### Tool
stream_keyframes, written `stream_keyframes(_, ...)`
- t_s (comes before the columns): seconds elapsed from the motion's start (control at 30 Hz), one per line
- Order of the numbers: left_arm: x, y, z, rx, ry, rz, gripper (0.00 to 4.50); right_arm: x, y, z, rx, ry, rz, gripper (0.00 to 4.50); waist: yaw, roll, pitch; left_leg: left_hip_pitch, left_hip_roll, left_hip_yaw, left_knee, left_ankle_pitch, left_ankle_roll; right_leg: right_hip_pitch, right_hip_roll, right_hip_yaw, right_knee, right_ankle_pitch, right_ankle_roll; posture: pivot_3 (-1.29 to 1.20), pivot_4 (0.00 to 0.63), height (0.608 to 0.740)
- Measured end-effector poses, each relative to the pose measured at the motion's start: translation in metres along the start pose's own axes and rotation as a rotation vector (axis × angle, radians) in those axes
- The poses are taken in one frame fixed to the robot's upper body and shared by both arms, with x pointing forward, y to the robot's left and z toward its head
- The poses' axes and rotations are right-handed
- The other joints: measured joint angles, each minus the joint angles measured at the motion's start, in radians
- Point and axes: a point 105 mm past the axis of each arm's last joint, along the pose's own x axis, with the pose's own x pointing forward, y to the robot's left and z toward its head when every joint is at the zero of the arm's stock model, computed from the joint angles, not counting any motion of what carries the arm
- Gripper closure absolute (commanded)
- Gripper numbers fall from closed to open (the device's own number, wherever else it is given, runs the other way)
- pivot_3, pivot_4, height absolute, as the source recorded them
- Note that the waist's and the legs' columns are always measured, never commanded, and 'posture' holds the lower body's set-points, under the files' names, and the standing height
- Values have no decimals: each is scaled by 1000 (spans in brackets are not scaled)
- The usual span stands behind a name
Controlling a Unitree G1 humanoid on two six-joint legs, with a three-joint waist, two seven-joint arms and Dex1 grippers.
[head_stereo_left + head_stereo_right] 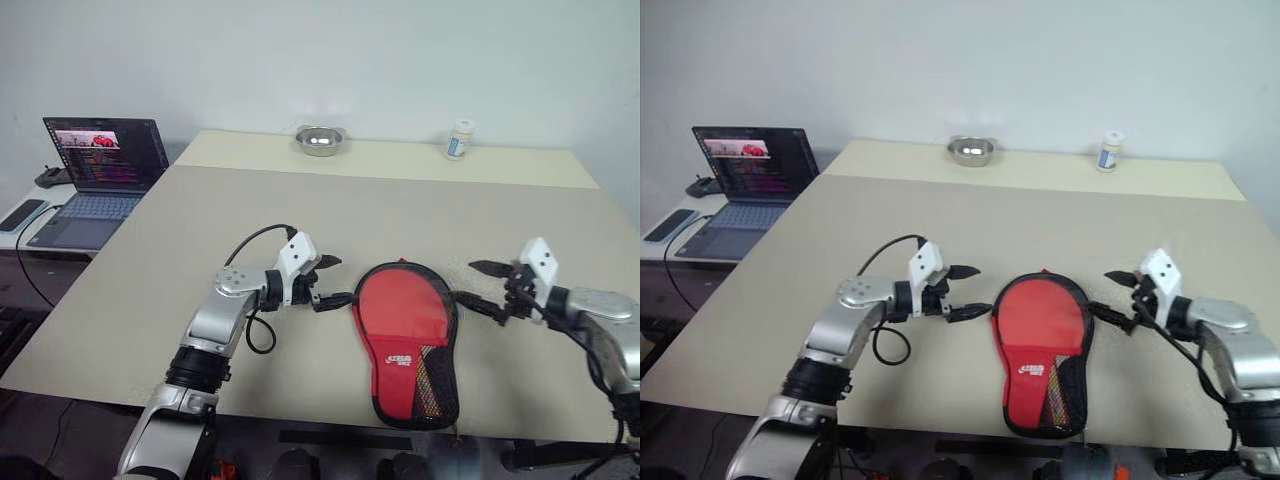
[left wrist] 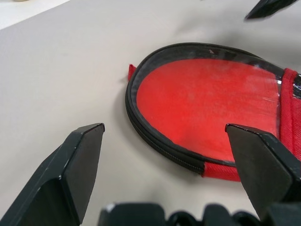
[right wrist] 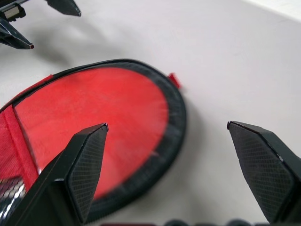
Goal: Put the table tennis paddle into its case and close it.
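While one red case [image 1: 407, 340] lies flat near the table's [image 1: 200, 230] front edge, two grippers, left [image 1: 335, 280] and right [image 1: 480, 287], flank it, fingers spread and empty; bowl [image 1: 319, 140], bottle [image 1: 459, 140] and laptop [image 1: 95, 175] sit well behind.

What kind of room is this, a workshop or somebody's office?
Probably a lab or office test space: a plain beige table against a bare wall, an open laptop showing code on a side desk, and a paddle case lying between the robot's arms.

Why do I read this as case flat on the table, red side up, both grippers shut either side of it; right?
Not quite: both are open. The left gripper and right gripper show spread fingers in the wrist views. The case does lie flat, red side up, between them.
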Motion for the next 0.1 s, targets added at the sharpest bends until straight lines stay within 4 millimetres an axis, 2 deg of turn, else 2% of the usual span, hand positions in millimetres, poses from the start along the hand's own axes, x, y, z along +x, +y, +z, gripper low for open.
stream_keyframes(0.1, 4, 10, 3, 10, 0, 1, 0, -8, 17, -8, 27, 19, 0, 29, 0, 0, 0, 1, 2, -1, 0, 0, 0, 0, 2, 0, 1, 0, 0, 0, 150, 740)
